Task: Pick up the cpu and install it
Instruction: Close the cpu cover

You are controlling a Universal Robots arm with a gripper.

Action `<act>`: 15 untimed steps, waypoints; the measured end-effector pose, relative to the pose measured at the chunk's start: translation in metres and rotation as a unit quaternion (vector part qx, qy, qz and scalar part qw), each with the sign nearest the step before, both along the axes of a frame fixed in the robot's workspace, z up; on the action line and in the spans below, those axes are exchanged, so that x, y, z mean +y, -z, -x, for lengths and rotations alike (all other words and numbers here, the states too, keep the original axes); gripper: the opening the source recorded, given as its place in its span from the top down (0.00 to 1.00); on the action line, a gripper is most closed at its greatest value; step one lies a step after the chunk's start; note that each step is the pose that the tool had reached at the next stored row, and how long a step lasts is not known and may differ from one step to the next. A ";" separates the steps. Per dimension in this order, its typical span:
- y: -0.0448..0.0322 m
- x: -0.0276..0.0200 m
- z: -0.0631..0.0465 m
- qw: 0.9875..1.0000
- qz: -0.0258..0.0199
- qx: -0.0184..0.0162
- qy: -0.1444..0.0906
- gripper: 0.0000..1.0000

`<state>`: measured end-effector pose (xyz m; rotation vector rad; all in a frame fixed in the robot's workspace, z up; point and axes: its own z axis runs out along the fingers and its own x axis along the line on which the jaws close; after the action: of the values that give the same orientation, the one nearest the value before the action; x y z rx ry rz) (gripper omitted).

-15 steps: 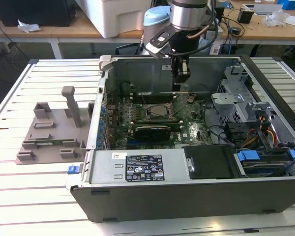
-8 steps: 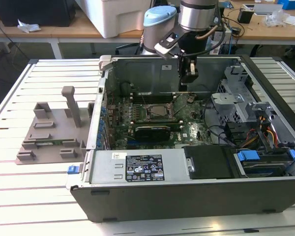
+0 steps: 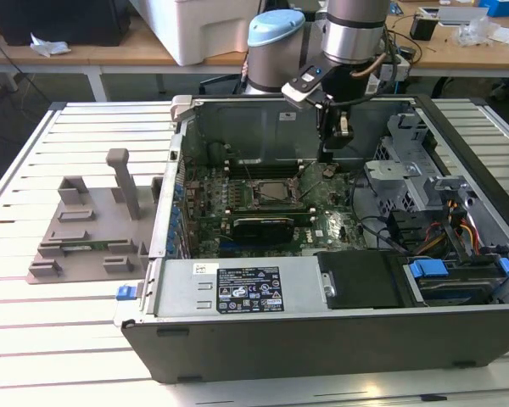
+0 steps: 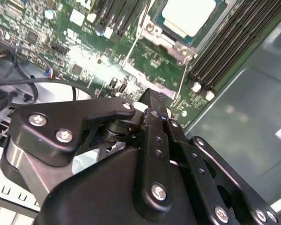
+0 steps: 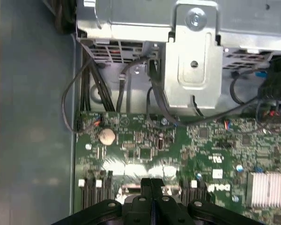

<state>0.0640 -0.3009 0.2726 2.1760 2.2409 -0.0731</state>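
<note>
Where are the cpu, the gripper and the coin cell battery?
cpu [image 4: 187,16], second wrist view, on its silvery metal top.
gripper [image 5: 151,183], first wrist view, where its shut fingertips meet.
coin cell battery [image 5: 107,136], first wrist view, on its round face.

Diffuse overhead lighting; glare bleaches the cpu [image 4: 187,16] and motherboard [image 4: 152,58] in the second wrist view; case [image 3: 322,339] interior shaded.

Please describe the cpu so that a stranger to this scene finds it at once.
Look in the open computer case at the green board. In the second wrist view the cpu lies in a metal frame beside the long dark memory slots; it alone is a flat, pale silvery square.
</note>
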 end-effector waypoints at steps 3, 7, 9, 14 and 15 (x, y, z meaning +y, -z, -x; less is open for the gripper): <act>0.0072 0.0027 -0.006 1.000 0.000 0.000 0.000 0.89; 0.0147 0.0042 -0.009 1.000 0.000 0.001 0.000 0.89; 0.0186 0.0041 -0.009 1.000 0.000 0.001 0.000 0.89; 0.0237 0.0041 -0.004 1.000 0.000 0.001 0.000 0.89; 0.0237 0.0042 -0.003 1.000 0.000 0.001 0.000 0.89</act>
<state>0.0665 -0.2967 0.2489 2.1766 2.2419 -0.0756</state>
